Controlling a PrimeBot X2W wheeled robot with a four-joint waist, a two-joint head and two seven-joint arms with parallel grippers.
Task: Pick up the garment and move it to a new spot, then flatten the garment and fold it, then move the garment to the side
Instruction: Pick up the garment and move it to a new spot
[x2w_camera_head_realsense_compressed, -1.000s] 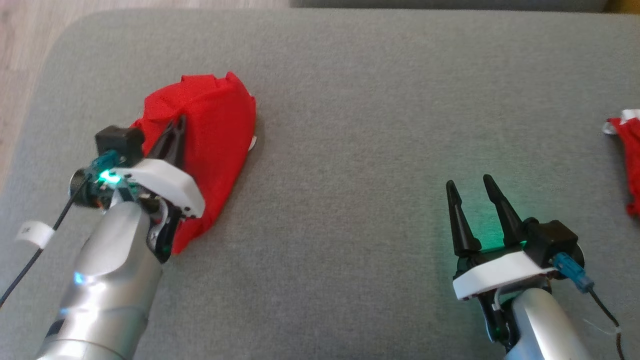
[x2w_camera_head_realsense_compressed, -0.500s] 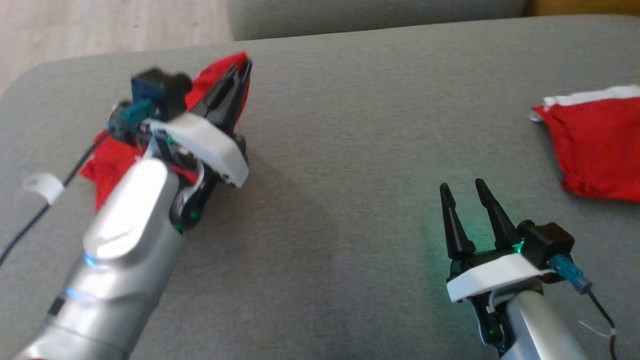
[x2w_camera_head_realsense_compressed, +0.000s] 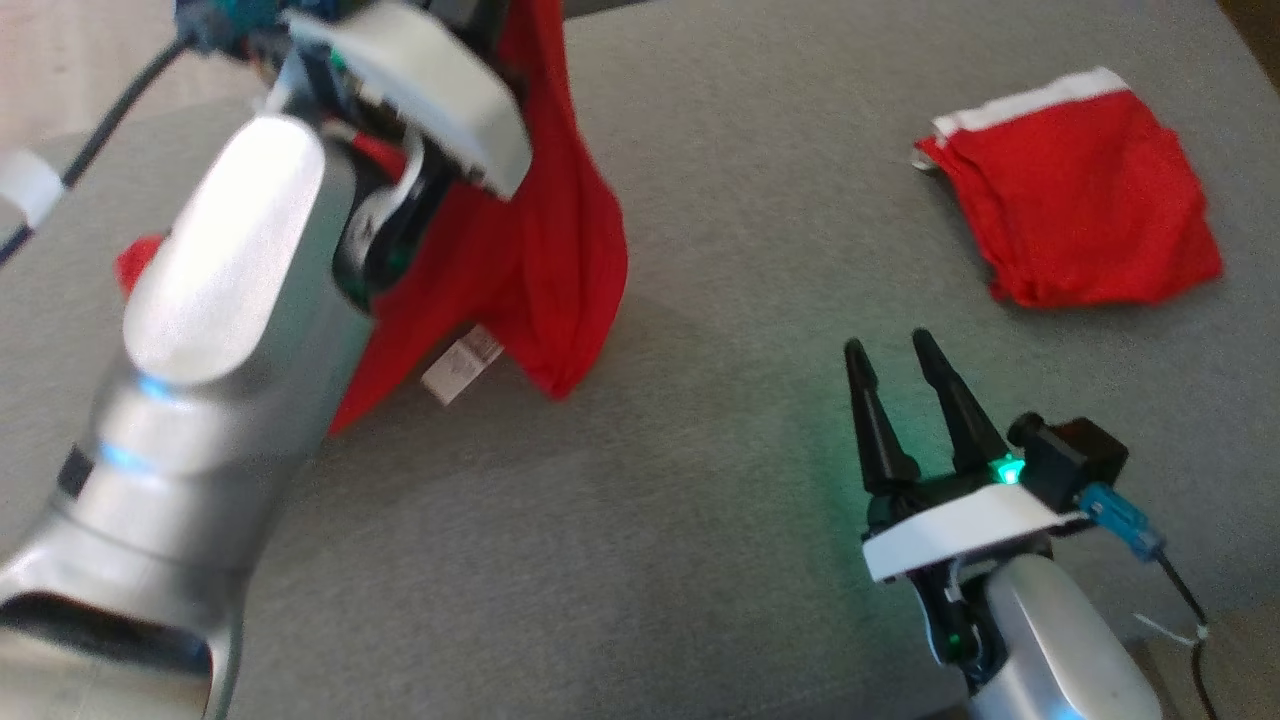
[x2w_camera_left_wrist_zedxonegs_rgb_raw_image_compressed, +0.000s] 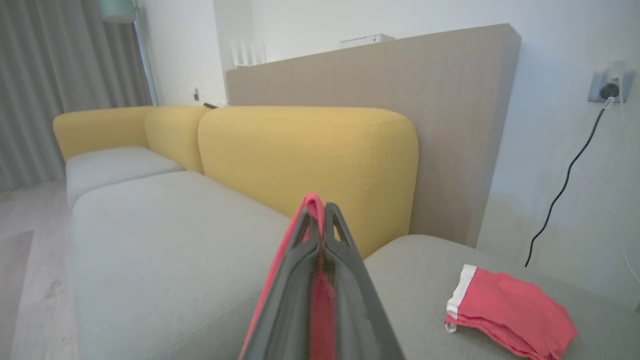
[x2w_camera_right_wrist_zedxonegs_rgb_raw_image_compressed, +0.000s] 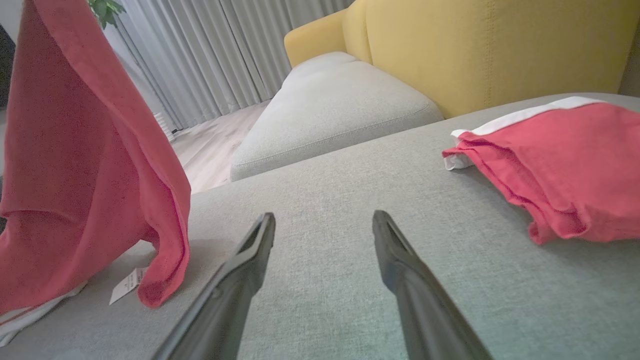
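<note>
Your left gripper, clamped on the red garment, holds it hanging lengthwise downward, well left of your empty, wide-spread right gripper.

Lifted red garment, pinched at its top by the closed left claw. It hangs in long vertical folds, with the bottom end touching the grey sofa cushion on the left side. White label at the lower edge. White trim lies on the cushion underneath.
</note>
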